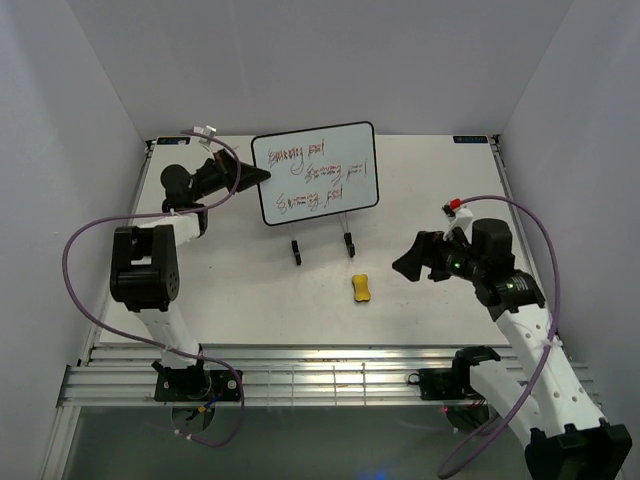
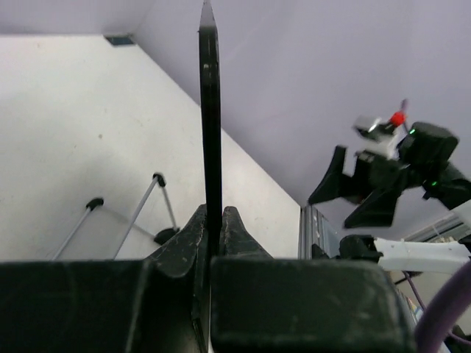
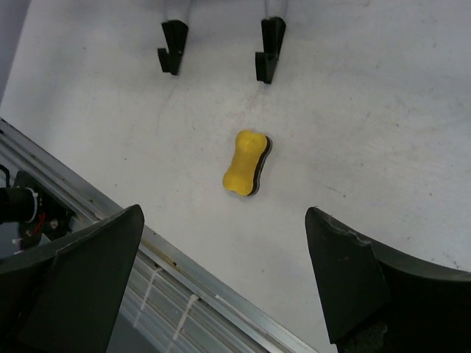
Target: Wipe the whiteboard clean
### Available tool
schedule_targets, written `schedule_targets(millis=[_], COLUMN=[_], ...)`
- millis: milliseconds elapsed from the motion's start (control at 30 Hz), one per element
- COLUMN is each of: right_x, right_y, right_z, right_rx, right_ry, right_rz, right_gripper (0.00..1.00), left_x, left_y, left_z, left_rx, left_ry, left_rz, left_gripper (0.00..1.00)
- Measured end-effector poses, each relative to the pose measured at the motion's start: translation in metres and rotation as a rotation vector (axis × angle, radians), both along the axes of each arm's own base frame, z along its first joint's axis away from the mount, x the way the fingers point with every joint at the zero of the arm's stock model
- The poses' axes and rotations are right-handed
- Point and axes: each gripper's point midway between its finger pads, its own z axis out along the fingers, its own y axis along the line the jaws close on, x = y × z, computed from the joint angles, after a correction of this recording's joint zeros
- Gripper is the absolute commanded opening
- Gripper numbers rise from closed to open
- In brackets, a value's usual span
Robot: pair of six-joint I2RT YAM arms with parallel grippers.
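Two arms reach over a white table (image 1: 250, 310). The whiteboard (image 1: 315, 173) is held in the air at the far middle, with three lines of red and dark scribble across its face. The left gripper (image 1: 262, 175) pinches the board's left edge, its fingers (image 2: 193, 235) pressed against either side of the frame. The right gripper (image 1: 405, 262) hangs with its jaws spread wide. A silver wire stand (image 1: 297, 252) sits under the board. Just in front of its feet lies a small yellow eraser (image 1: 361, 288), apart from both grippers.
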Motion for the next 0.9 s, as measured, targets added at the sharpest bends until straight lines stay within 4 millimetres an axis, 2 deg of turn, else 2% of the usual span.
schedule_targets(millis=[133, 167, 267, 400, 533, 667, 767, 900], right_x=[0.0, -0.002, -0.011, -0.016, -0.01, -0.001, 0.005, 0.013], right_y=[0.022, 0.03, 0.052, 0.073, 0.084, 0.085, 0.083, 0.086], right_z=[-0.034, -0.041, -0.063, -0.088, -0.111, -0.131, -0.142, -0.152], right_rx=[-0.095, -0.122, -0.212, -0.325, -0.41, -0.482, -0.527, -0.565], right_ry=[0.122, 0.14, 0.178, 0.207, 0.225, 0.237, 0.24, 0.243], right_rz=[0.0, 0.01, 0.019, 0.002, -0.041, -0.083, -0.111, -0.125], right_gripper=[1.0, 0.96, 0.94, 0.88, 0.81, 0.78, 0.76, 0.74], left_x=[-0.012, -0.018, -0.04, -0.073, -0.095, -0.109, -0.113, -0.113], left_y=[0.005, 0.008, 0.014, 0.024, 0.032, 0.039, 0.042, 0.042], left_z=[0.071, 0.092, 0.146, 0.196, 0.217, 0.224, 0.22, 0.198], left_rx=[-0.029, -0.036, -0.062, -0.093, -0.109, -0.109, -0.101, -0.085], left_ry=[-0.077, -0.103, -0.176, -0.241, -0.245, -0.22, -0.19, -0.125], left_rz=[0.104, 0.139, 0.232, 0.336, 0.417, 0.476, 0.498, 0.505], left_gripper=[0.0, 0.0, 0.0, 0.0, 0.0, 0.0, 0.0, 0.0])
